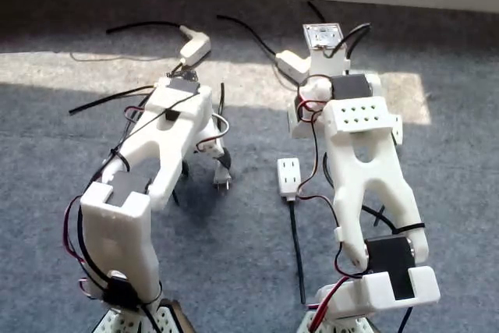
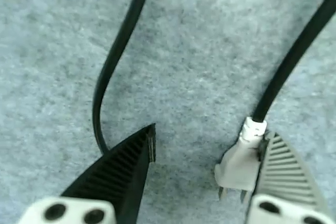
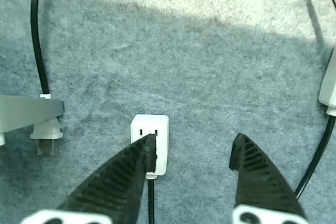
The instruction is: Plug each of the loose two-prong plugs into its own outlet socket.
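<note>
A white two-prong plug [image 2: 237, 167] on a black cord lies on the grey carpet, close against the light finger [image 2: 283, 174] of my open left gripper [image 2: 210, 135]. The plug is not clamped. The same plug [image 1: 224, 181] [image 3: 47, 129] lies left of a white outlet socket [image 1: 288, 177] [image 3: 151, 142] with two slots showing. My right gripper [image 3: 195, 140] hangs open just above that socket, one black finger [image 3: 134, 174] overlapping its edge. Nothing sits between the right gripper's fingers.
Two more white corded pieces lie at the back, one [image 1: 195, 47] beyond the left arm and one [image 1: 292, 65] by the right arm; another white piece [image 3: 329, 87] lies at the view's edge. Black cords [image 2: 113, 66] snake over the carpet. The socket's cord [image 1: 297, 247] runs toward the front.
</note>
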Motion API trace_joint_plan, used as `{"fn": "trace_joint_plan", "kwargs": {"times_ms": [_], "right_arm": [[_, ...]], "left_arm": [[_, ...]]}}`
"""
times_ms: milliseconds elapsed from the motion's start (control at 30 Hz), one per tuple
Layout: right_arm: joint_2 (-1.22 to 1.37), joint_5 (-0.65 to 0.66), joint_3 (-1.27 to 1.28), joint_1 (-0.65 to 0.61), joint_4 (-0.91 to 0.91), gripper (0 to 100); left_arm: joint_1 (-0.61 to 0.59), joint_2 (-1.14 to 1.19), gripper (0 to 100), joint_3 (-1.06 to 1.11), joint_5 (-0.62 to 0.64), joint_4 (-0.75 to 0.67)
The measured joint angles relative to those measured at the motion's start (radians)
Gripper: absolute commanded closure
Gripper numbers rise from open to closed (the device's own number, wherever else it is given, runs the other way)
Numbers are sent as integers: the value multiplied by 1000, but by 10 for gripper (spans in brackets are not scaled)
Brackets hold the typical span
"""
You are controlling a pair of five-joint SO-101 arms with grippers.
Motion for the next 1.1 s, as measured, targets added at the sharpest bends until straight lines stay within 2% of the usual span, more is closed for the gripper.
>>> {"fn": "trace_joint_plan", "kwargs": {"times_ms": [100, 333, 533, 667, 933, 1100], "right_arm": [[0, 0, 0, 0, 0, 767], [0, 0, 0, 0, 0, 767], [0, 0, 0, 0, 0, 767], [0, 0, 0, 0, 0, 767], [0, 0, 0, -2, 0, 767], [0, 0, 0, -2, 0, 767]], "left_arm": [[-28, 8, 699, -41, -2, 52], [-183, 8, 699, -72, -2, 78], [-261, 8, 699, -153, -48, 149], [-222, 8, 699, -195, -58, 199], [-49, 8, 699, -198, -60, 206], [-43, 49, 699, -157, -63, 176]]}}
